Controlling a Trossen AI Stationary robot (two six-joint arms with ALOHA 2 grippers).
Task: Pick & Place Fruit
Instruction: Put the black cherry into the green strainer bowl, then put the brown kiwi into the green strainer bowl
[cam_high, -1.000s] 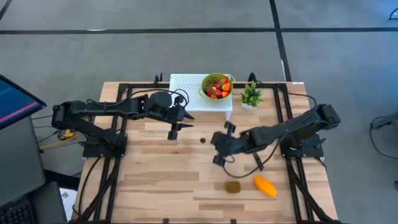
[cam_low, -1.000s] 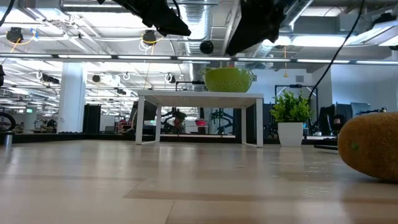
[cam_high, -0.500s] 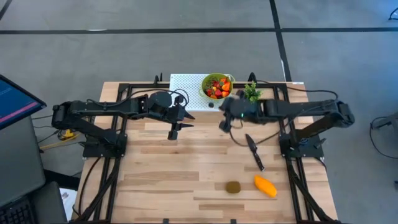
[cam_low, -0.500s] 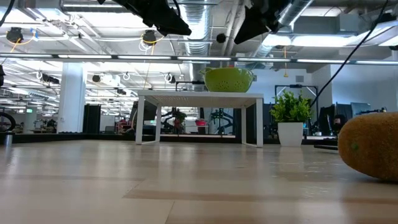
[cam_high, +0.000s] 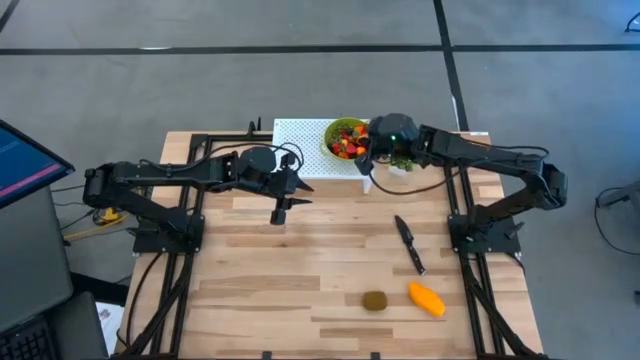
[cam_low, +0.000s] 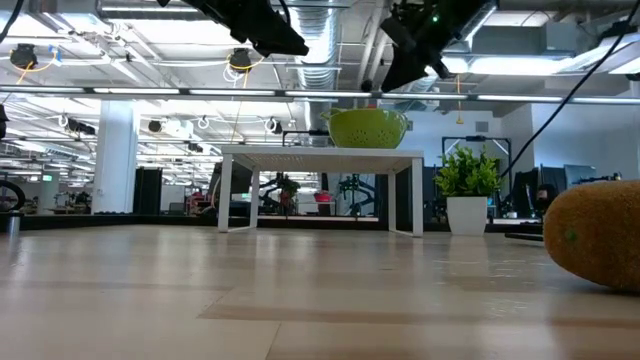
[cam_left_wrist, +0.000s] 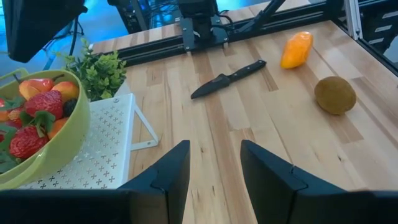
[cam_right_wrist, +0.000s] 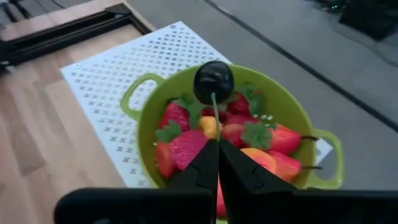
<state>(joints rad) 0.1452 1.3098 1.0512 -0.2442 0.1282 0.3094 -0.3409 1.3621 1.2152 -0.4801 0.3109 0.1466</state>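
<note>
A light wooden bench made of butcher-block planks stands on a grey floor. At its far edge sits a small white perforated stand on thin white legs, and a lime-green colander with two loop handles rests on the stand's top. Just beside the stand, towards the right side of the bench, is a small green potted plant in a white pot. A slim black knife lies flat on the wood, well apart from the stand. A monitor shows at the left edge of the high view.
</note>
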